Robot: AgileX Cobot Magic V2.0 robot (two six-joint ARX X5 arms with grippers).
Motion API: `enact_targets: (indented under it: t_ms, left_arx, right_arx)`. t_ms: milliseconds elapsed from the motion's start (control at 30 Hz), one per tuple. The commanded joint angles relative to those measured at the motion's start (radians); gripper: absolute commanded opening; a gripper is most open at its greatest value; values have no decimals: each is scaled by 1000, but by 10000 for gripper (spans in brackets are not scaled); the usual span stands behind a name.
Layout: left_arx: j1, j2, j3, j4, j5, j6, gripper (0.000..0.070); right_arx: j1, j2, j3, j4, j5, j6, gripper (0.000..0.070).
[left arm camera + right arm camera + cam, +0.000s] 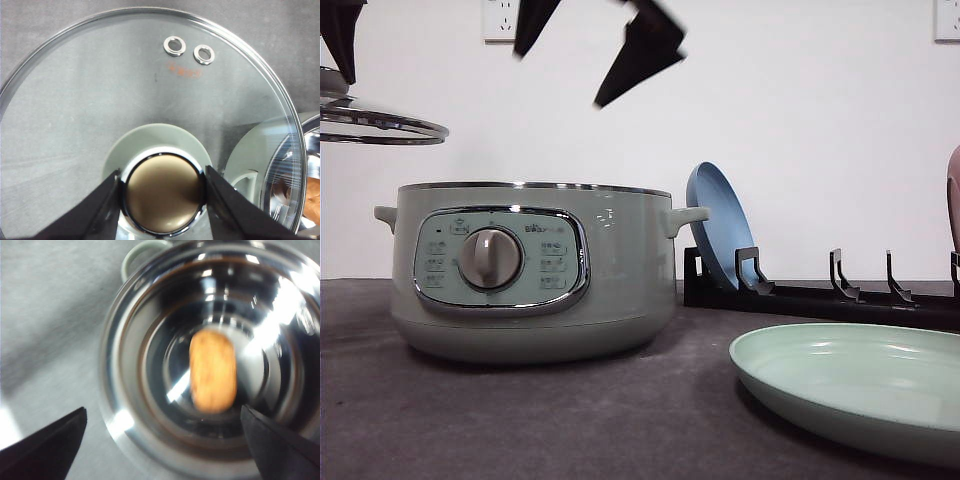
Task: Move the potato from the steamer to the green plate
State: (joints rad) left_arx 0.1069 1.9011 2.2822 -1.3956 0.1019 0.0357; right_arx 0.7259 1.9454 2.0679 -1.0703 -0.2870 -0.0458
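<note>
The steamer (610, 270) stands left of centre on the table with its lid off. In the right wrist view the potato (213, 370), oblong and brownish-orange, lies on the bottom of the steamer's shiny steel bowl (117, 405). My right gripper (560, 78) hangs open above the steamer, well over the potato, its fingers (50, 445) spread wide with nothing between them. My left gripper (162, 195) is shut on the knob of the glass lid (125, 85), holding the lid (380, 125) up at the far left. The green plate (860, 385) lies flat at the front right.
A blue plate (718, 222) leans in a black dish rack (840, 295) behind the green plate, to the right of the steamer. A pinkish thing (954, 195) shows at the right edge. Bare grey tabletop (620, 420) lies in front of the steamer.
</note>
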Motion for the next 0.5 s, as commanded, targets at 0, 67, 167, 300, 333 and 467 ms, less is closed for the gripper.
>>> enact_targets:
  t_ms: [0,67,167,300,333,467]
  left_arx:
    - [6,-16,47,25,1,9,0]
    - [7,-16,47,23,1,9,0]
    - [7,-16,47,22,1,9,0]
    - [7,-16,47,19,1,9,0]
    - [7,-16,47,18,2,9,0]
    - [7,-16,47,19,2,9,0]
  right_arx:
    - [5,69,59,0,4,-56,622]
    - [-1,121,89,4,6,-69,622]
    - [-8,177,102,33,8,-79,622]
    - [-10,226,102,70,38,-109,622]
    - [-10,235,102,74,53,-121,622]
    - [-10,265,102,100,80,-148,622]
